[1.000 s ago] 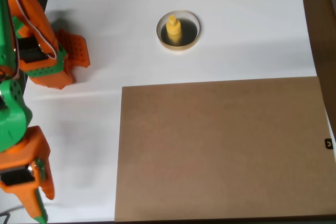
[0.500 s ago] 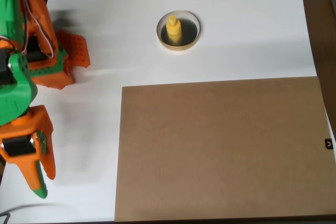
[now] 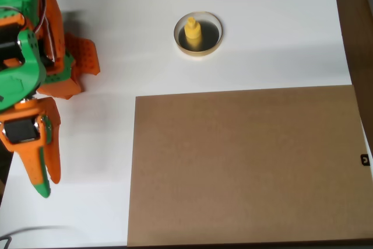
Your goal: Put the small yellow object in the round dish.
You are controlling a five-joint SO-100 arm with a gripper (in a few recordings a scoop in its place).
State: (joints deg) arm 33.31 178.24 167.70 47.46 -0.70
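In the overhead view the small yellow piece (image 3: 192, 31) stands upright inside the round dish (image 3: 199, 49), near the far edge of the white tabletop (image 3: 274, 33) and beyond the brown board (image 3: 245, 164) that covers the near right part. The orange and green pincer (image 3: 44, 179) hangs by the left edge, well apart from the dish, its fingers lying close together and gripping nothing. To my eye the placing is done, so the thing to do well now is to keep the arm out on that left side, clear of the dish, so nothing knocks the piece over.
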